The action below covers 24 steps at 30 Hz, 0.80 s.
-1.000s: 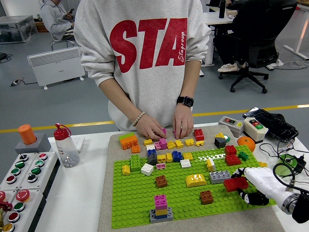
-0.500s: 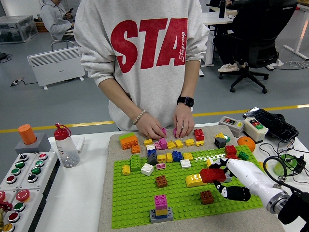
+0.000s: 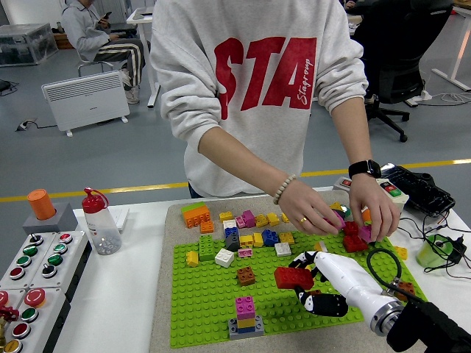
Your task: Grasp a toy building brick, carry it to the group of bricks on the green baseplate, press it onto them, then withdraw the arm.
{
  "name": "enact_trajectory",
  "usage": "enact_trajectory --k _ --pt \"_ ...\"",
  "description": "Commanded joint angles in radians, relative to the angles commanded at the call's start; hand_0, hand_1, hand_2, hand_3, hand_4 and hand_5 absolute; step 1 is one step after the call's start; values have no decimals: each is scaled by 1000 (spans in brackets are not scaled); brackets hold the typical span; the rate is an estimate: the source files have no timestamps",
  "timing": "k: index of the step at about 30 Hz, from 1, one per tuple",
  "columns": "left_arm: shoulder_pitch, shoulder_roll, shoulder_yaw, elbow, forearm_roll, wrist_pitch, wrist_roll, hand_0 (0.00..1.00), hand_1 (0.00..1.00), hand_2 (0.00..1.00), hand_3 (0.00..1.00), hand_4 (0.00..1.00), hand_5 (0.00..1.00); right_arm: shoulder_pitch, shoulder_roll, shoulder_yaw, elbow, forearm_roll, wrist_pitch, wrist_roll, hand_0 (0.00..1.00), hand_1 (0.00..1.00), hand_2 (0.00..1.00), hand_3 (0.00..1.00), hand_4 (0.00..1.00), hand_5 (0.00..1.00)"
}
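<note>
Red brick (image 3: 294, 277), pinched in the right hand (image 3: 318, 279), hangs over the green baseplate (image 3: 206, 309) near its middle. Likely light and rigid; grip its smooth sides. Beyond, a person's hands (image 3: 313, 213) sort bricks.

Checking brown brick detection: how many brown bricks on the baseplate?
2 visible: one brown brick mid-plate, left of the robot hand; another at the green baseplate's right edge. Others may be hidden under the hand.

Grey floor (image 3: 66, 158), white heater (image 3: 85, 99), black chair (image 3: 401, 44)
</note>
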Motion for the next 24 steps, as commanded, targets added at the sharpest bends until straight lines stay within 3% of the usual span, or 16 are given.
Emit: enact_trajectory --k 24 --pt "0 -1 4 0 -16 3 7 654 685 672 576 290 998 149 84 -162 0 -11 18 -40 516 604 632 557 405 154"
